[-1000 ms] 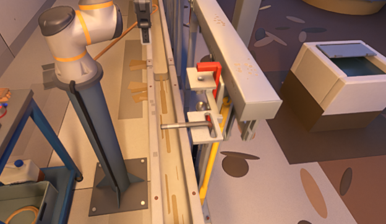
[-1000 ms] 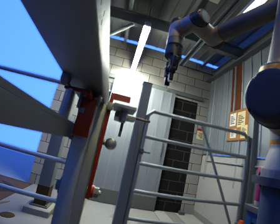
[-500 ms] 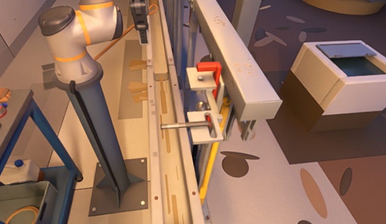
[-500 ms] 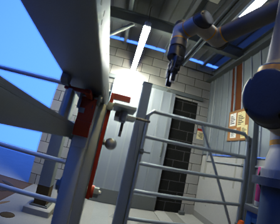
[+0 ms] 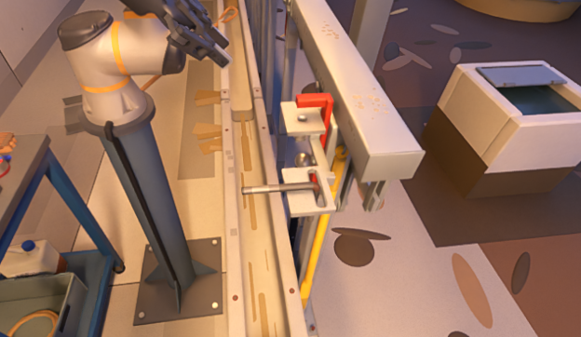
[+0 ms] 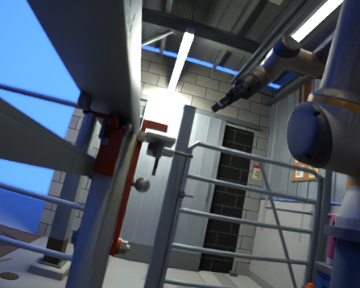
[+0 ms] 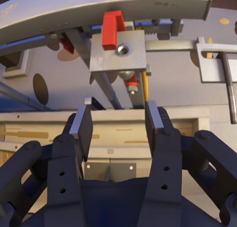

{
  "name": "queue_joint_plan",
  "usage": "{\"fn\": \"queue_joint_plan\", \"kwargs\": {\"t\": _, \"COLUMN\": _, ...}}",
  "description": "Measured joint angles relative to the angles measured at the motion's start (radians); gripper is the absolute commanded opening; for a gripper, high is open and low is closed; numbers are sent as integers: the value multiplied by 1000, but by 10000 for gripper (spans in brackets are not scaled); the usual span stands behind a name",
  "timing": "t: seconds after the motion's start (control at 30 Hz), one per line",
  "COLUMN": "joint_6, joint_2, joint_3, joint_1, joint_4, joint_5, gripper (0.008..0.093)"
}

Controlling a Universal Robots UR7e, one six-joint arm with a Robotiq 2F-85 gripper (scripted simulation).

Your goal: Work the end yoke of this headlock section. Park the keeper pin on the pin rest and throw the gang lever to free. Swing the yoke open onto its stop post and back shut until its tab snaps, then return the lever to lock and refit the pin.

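Observation:
My gripper (image 5: pixel 221 52) (image 6: pixel 217 105) (image 7: pixel 115 117) is open and holds nothing, hanging high above the feed rail and back from the headlock. The keeper pin (image 5: pixel 277 188) (image 7: pixel 227 88) lies across the lower grey bracket (image 5: pixel 308 193) (image 7: pixel 216 66), its shaft sticking out toward the rail. The upper grey plate (image 5: pixel 301 118) (image 7: pixel 117 52) shows an empty round hole. A red lever (image 5: pixel 321 111) (image 7: pixel 111 30) stands beside that plate, and a steel ball knob (image 5: pixel 305 159) (image 6: pixel 141 184) sits below it. The yellow yoke bar (image 5: pixel 319 242) runs down under the brackets.
The long beige top rail (image 5: pixel 354 88) (image 7: pixel 105 11) overhangs the brackets. My own pedestal (image 5: pixel 149 195) stands left of the feed trough (image 5: pixel 251 209). A tan box with a grey lid (image 5: pixel 512 125) sits far right, a blue table (image 5: pixel 32 186) far left.

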Motion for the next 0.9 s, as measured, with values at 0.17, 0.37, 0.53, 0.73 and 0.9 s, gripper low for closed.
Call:
{"fn": "queue_joint_plan", "kwargs": {"t": 0.17, "joint_6": -131, "joint_2": -48, "joint_3": 67, "joint_1": -109, "joint_4": 24, "joint_5": 164, "gripper": 480}}
{"fn": "queue_joint_plan", "kwargs": {"t": 0.37, "joint_6": -180, "joint_2": -65, "joint_3": 91, "joint_1": -149, "joint_4": 33, "joint_5": 226, "gripper": 480}}
{"fn": "queue_joint_plan", "kwargs": {"t": 0.53, "joint_6": -180, "joint_2": -65, "joint_3": 91, "joint_1": -148, "joint_4": 33, "joint_5": 226, "gripper": 570}}
{"fn": "queue_joint_plan", "kwargs": {"t": 0.73, "joint_6": -181, "joint_2": -65, "joint_3": 92, "joint_1": -149, "joint_4": 33, "joint_5": 228, "gripper": 680}}
{"fn": "queue_joint_plan", "kwargs": {"t": 0.9, "joint_6": -182, "joint_2": -66, "joint_3": 92, "joint_1": -150, "joint_4": 33, "joint_5": 228, "gripper": 680}}
